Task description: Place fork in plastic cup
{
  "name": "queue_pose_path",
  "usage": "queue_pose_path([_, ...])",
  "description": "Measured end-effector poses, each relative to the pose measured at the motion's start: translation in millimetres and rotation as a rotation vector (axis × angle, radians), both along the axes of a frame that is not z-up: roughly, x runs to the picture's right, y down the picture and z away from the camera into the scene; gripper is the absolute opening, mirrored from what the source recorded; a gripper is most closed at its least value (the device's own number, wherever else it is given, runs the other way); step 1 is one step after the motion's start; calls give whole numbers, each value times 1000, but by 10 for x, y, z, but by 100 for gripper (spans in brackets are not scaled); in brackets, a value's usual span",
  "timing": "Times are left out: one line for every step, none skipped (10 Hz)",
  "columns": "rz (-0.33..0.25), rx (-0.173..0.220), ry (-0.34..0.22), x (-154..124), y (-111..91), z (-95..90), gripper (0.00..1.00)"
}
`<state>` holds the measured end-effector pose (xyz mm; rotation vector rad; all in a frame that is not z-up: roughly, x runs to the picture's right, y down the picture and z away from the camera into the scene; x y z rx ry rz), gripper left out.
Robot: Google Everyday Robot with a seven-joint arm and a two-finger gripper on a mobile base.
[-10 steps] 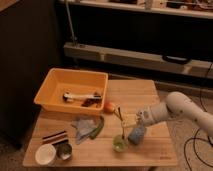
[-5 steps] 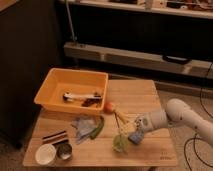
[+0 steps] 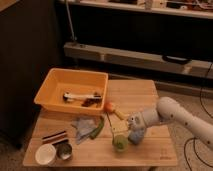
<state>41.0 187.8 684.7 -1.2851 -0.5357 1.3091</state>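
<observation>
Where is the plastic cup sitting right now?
The plastic cup stands near the table's front edge, right of centre in the camera view, just below the tool, with the green vegetable to its left.

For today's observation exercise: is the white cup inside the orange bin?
No: the white cup stands on the table's front left corner, outside the orange bin; the gripper is by the plastic cup.

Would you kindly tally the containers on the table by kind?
Cups: 2, the plastic cup and the white cup
Tins: 1, the dark tin
Bins: 1, the orange bin
Total: 4
The gripper sits just above the plastic cup.
</observation>
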Motion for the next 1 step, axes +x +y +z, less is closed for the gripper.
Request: queue_pose_path([2,6,-21,-41,-26,11,8])
